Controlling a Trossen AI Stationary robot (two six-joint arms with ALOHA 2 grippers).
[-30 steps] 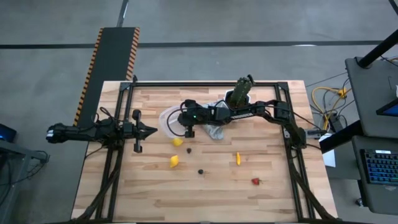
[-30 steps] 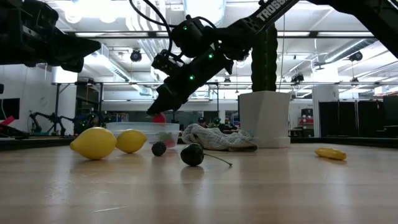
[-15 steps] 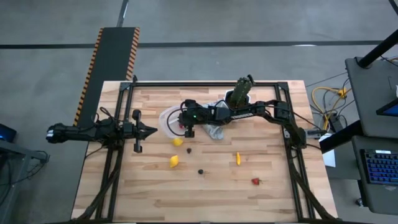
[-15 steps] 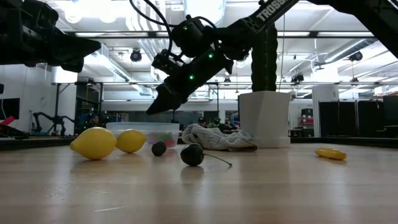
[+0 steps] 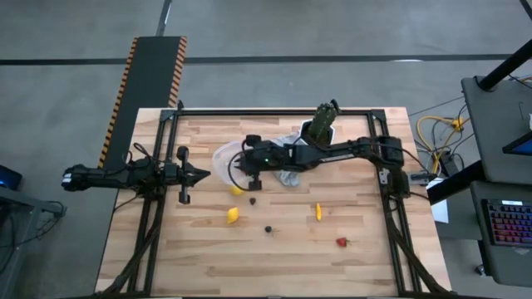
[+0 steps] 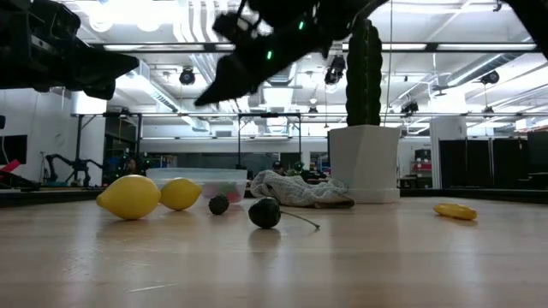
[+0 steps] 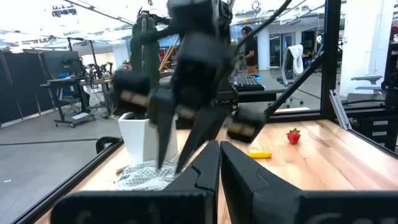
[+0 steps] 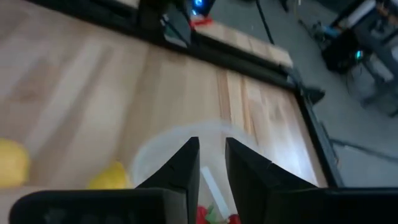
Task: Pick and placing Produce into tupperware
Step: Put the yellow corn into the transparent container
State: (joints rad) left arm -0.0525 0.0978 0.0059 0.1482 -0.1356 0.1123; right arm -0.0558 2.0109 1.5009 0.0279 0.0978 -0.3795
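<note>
The right gripper (image 5: 237,170), jaws slightly apart and holding nothing, is hovering above the tupperware (image 5: 226,159), which is sitting at the surface's (image 5: 208,257) eleven o'clock. The left gripper (image 5: 202,175), jaws together, is waiting at nine o'clock.

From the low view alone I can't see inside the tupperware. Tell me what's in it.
Observer: Red pieces lie in the tupperware.
Operator: Say where the right pincer is from above.
Observer: The right pincer hangs over the tupperware, open and empty.
Operator: Name any produce I'm missing.
Observer: A strawberry lies alone on the right arm's side, apart from the other pieces.
</note>
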